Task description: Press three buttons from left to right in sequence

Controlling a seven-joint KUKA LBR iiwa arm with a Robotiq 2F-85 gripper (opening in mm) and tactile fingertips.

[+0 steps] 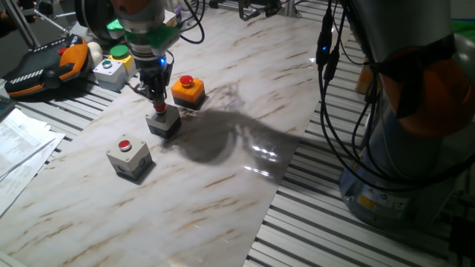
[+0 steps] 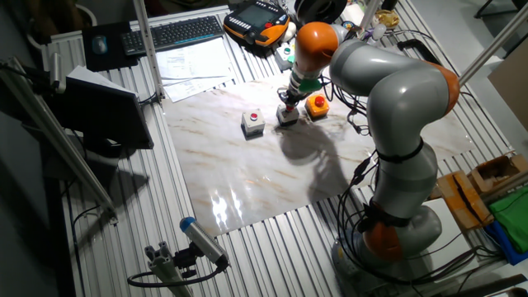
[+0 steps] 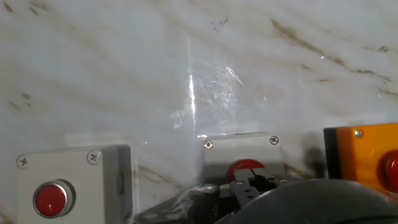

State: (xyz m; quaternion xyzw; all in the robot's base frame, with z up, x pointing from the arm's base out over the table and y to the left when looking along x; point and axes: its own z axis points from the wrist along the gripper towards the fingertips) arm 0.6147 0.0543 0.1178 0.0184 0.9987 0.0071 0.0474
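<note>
One fixed view: gripper [image 1: 159,103] points straight down onto the middle grey button box [image 1: 164,122], tip touching the red cap on top. Fingertips look pressed together on the cap, no clear gap between them shows, and the gripper is shut. Left grey button box [image 1: 129,157] sits nearer the camera on the marble board [image 1: 223,178], red cap up, apart from the middle one. Orange button box [image 1: 188,89] sits just past the gripper, close to the middle box. Grey box with green button [image 1: 113,69] lies off the board on the slatted table, beside an orange-black pendant [image 1: 44,68].

Other fixed view: arm [image 2: 388,91] bends over the board, gripper [image 2: 289,107] down on the middle box [image 2: 287,115]. Left box [image 2: 253,123] and orange box [image 2: 317,106] flank it, all three in a row. Keyboard [image 2: 186,31] and papers [image 2: 196,59] lie beyond the board.

Hand view: middle box [image 3: 241,157] straight ahead, red cap partly hidden by the gripper body [image 3: 255,186]. Left box [image 3: 73,184] on the left, orange box [image 3: 364,158] at the right edge.
</note>
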